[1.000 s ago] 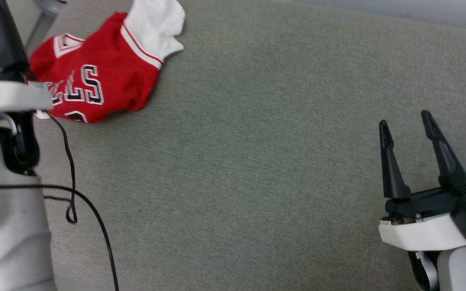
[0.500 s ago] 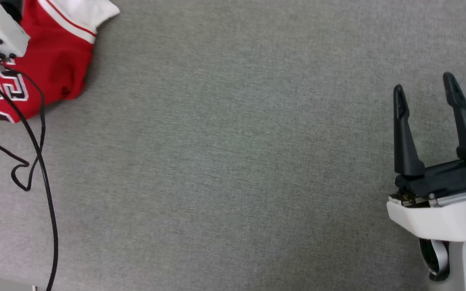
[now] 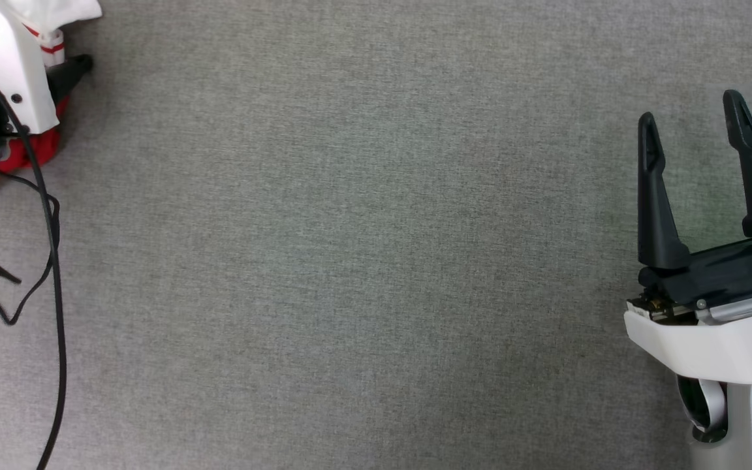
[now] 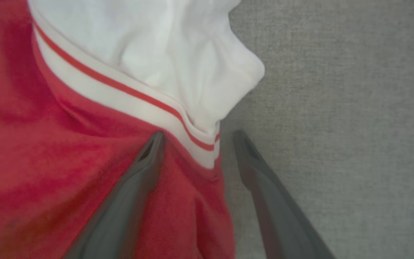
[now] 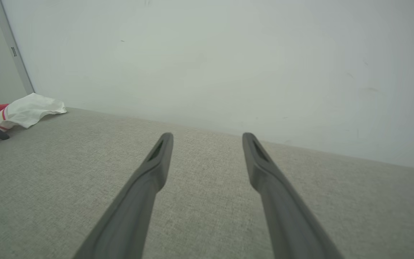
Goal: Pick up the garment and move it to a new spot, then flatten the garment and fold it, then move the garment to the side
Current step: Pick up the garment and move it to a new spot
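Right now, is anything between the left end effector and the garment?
Nothing visible does. In the left wrist view the left end effector is open right at the edge of the garment: one finger lies over red cloth, the other over the grey surface.

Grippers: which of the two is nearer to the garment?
The left gripper: its open fingers straddle the garment at its red edge by the striped sleeve trim. The right gripper hangs open over the grey surface, far away.
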Robot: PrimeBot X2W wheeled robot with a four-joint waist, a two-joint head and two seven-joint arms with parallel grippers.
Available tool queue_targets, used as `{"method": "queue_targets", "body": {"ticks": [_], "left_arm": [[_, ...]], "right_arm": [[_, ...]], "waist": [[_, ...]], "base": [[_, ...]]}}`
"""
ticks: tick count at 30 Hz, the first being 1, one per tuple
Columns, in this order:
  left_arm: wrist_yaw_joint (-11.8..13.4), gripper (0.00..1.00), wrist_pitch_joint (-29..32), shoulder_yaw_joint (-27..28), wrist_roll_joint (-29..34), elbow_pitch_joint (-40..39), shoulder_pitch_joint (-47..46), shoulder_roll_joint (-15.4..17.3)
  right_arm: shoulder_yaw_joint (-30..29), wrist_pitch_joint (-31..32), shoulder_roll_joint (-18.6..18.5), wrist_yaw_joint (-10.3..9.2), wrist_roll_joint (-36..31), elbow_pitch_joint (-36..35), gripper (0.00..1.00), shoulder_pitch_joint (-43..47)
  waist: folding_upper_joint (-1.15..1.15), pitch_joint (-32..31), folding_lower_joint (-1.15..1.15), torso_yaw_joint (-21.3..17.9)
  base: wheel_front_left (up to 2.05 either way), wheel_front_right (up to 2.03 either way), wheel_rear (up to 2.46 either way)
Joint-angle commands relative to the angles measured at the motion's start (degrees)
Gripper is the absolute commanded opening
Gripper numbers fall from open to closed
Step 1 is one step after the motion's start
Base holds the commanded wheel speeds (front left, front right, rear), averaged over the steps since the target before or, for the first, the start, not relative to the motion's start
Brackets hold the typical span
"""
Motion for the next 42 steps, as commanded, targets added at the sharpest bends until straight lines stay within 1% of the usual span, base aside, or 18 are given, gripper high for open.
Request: {"method": "queue_targets", "body": {"ticks": [1, 3, 4, 5, 6, 9, 13, 19, 22, 25, 31, 36, 42], "left_arm": [[0.15, 1.00, 0.96, -1.85, -0.13, 1.83, 1.57, -0.64], [0.17, 1.00, 1.43, -3.61, -0.47, 3.43, 2.42, -0.78], [0.17, 0.97, 1.42, -4.23, -0.85, 3.88, 2.54, -0.81], [0.17, 0.30, 1.11, -4.78, -1.28, 4.24, 2.64, -0.90], [0.17, 0.00, 0.62, -5.31, -1.64, 4.43, 2.73, -0.90], [0.16, 0.00, -1.69, -7.25, -2.27, 3.85, 2.17, 0.18], [0.14, 0.00, -6.51, -9.76, -2.99, 0.89, 0.20, 1.74], [0.07, 0.00, -13.29, -16.81, -3.36, -5.49, -1.22, 3.32], [0.07, 0.00, -15.50, -20.62, -2.40, -8.96, -1.96, 4.21], [0.07, 0.00, -17.24, -23.47, -2.23, -12.47, -2.49, 4.42], [0.07, 0.00, -18.57, -29.58, -1.18, -19.92, -3.31, 3.19], [0.07, 0.00, -18.87, -35.30, -1.36, -25.34, -4.38, 0.51], [0.07, 0.00, -20.83, -42.44, -1.97, -28.04, -5.96, -5.15]], "right_arm": [[0.01, -0.14, 0.06, -0.04, 0.31, -0.21, 1.00, -0.64], [0.02, -0.14, 0.06, -0.04, 0.46, -0.11, 1.00, -0.83], [-0.01, -0.14, 0.06, -0.04, 0.50, -0.05, 1.00, -0.79], [-0.03, -0.14, 0.06, -0.04, 0.62, -0.01, 1.00, -0.74], [-0.05, -0.14, 0.06, -0.04, 0.69, 0.08, 1.00, -0.66], [-0.19, -0.14, 0.06, -0.04, 0.95, 0.46, 1.00, -0.18], [-0.09, -0.14, 0.06, -0.04, 1.27, 0.95, 1.00, 0.57], [-0.17, -0.14, 0.06, -0.04, 2.53, 2.36, 1.00, 2.42], [-0.10, -0.14, 0.06, -0.04, 3.44, 2.87, 1.00, 2.94], [-0.47, -0.14, 0.06, -0.04, 4.33, 3.22, 1.00, 3.78], [-1.71, -0.14, 0.07, -0.04, 5.99, 3.81, 1.00, 5.11], [-2.99, -0.14, 0.08, -0.04, 7.04, 3.81, 1.00, 5.22], [-4.47, -0.14, 0.08, -0.04, 8.45, 3.69, 1.00, 4.88]], "waist": [[0.00, 0.46, 0.01, -0.56], [0.00, 0.59, 0.01, -0.89], [0.00, 0.56, 0.01, -0.98], [0.00, 0.48, 0.01, -1.04], [0.00, 0.32, 0.01, -1.05], [0.00, -0.71, 0.01, -0.79], [0.00, -3.16, 0.01, 0.07], [0.00, -8.79, 0.01, 1.52], [0.00, -11.38, 0.01, 1.42], [0.00, -13.54, 0.01, 0.98], [0.00, -17.26, 0.01, -1.08], [0.00, -18.72, 0.01, -4.14], [0.00, -19.05, 0.01, -8.87]], "base": [[0.00, 0.00, 0.00], [0.00, 0.00, 0.00], [0.00, 0.00, 0.00], [0.00, 0.00, 0.00], [0.00, 0.00, 0.00], [0.00, 0.00, 0.00], [0.00, 0.00, 0.00], [0.00, 0.00, 0.00], [0.00, 0.00, 0.00], [0.00, 0.00, 0.00], [0.00, 0.00, 0.00], [0.00, 0.00, 0.00], [0.00, 0.00, 0.00]]}}
